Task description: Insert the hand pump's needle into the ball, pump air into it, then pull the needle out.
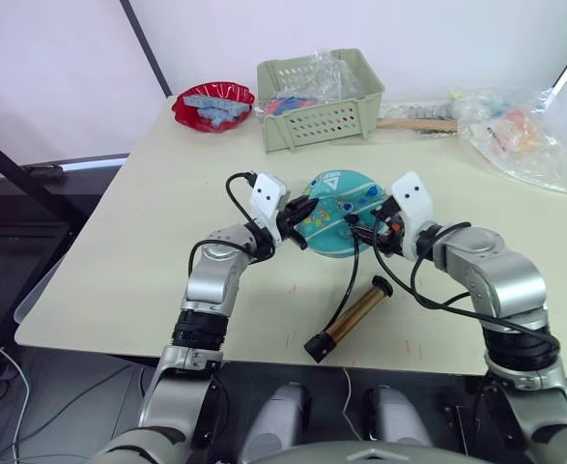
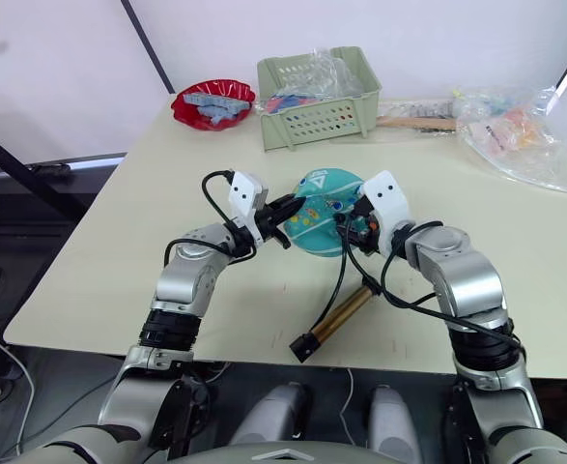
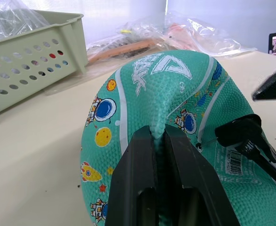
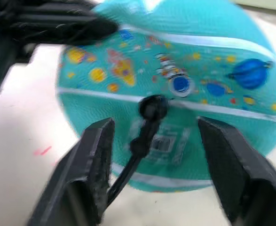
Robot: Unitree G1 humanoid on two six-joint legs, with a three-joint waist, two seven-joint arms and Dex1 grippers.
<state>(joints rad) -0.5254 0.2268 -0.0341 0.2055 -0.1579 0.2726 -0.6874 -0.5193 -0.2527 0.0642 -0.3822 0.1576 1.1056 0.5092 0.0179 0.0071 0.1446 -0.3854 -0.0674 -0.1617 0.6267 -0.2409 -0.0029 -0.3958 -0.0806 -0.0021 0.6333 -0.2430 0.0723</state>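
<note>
Your left pincer [image 3: 159, 141] pinches a fold of the limp ball [image 1: 339, 211], your right pincer [image 4: 152, 146] gapes empty around the seated needle [image 4: 152, 107]; loosened, it slips out.

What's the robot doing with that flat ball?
The robot is busy with a squashed teal ball held above the table. Its left gripper pinches a fold of the ball. The right gripper is open beside the ball, with the black needle fitting between its fingers, pressed against the ball. The hand pump lies on the table nearer the robot, and nothing is holding it.
</note>
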